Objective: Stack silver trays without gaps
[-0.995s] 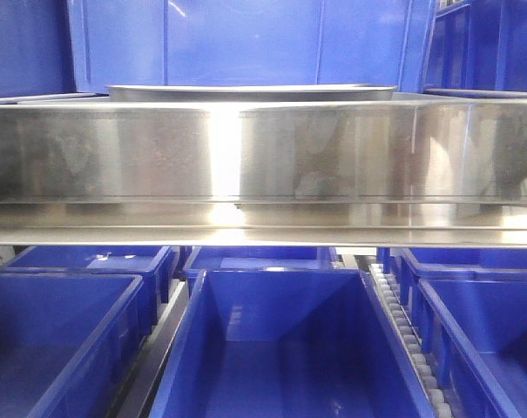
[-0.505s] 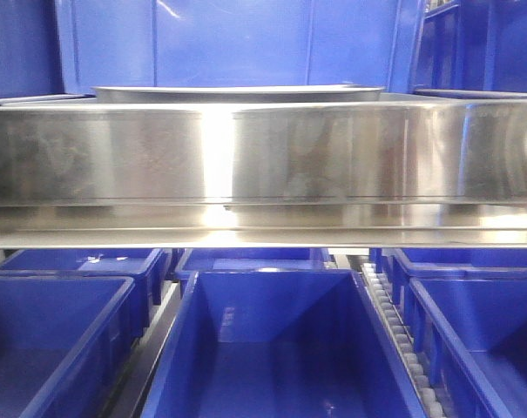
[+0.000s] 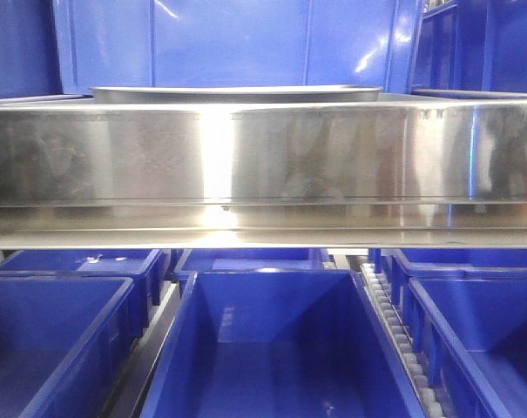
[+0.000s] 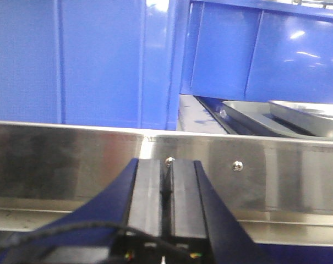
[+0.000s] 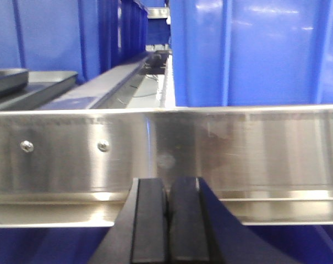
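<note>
A silver tray (image 3: 237, 93) shows only as a thin shiny rim behind the steel rail in the front view. In the left wrist view, silver trays (image 4: 312, 116) lie on the shelf at the far right, beyond the rail. From the right wrist they appear as silver trays (image 5: 15, 82) at the far left, dark and partly cut off. How they sit on one another is unclear. My left gripper (image 4: 167, 163) is shut and empty, in front of the rail and short of the trays. My right gripper (image 5: 168, 181) is likewise shut with nothing held.
A long steel shelf rail (image 3: 263, 161) spans the whole width between the grippers and the trays. Tall blue bins (image 3: 237, 43) stand behind the shelf. Open blue bins (image 3: 280, 357) sit below, with a roller track (image 3: 394, 326) between two of them.
The front view has slid a little, so the tray rim and rail appear shifted slightly left. Most of that shift came in the first half second.
</note>
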Tool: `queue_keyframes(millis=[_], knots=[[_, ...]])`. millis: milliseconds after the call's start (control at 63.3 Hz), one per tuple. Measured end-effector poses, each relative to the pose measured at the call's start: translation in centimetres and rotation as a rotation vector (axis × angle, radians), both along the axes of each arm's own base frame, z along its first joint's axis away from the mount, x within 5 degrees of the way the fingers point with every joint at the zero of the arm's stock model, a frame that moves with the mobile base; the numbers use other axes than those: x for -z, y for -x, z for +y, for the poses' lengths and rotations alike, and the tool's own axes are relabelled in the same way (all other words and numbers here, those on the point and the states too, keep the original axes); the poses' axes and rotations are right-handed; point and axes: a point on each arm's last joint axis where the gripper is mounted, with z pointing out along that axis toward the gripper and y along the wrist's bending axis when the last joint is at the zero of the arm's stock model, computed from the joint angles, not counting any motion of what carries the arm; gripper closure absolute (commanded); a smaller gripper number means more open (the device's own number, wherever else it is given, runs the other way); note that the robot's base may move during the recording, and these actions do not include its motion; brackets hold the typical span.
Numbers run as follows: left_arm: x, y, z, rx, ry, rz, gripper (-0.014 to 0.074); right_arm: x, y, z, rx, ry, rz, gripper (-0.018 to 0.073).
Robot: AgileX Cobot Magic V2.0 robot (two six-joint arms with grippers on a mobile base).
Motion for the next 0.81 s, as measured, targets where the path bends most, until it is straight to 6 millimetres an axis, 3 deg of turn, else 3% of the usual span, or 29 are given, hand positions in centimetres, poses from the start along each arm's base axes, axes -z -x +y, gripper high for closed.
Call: queue_keyframes(millis=[805], knots=[[-0.02,0.0,0.0,0.0,0.0,-0.002,0.0645,-0.61,0.01,-0.01,0.001,-0.006,-0.068,0.0546]])
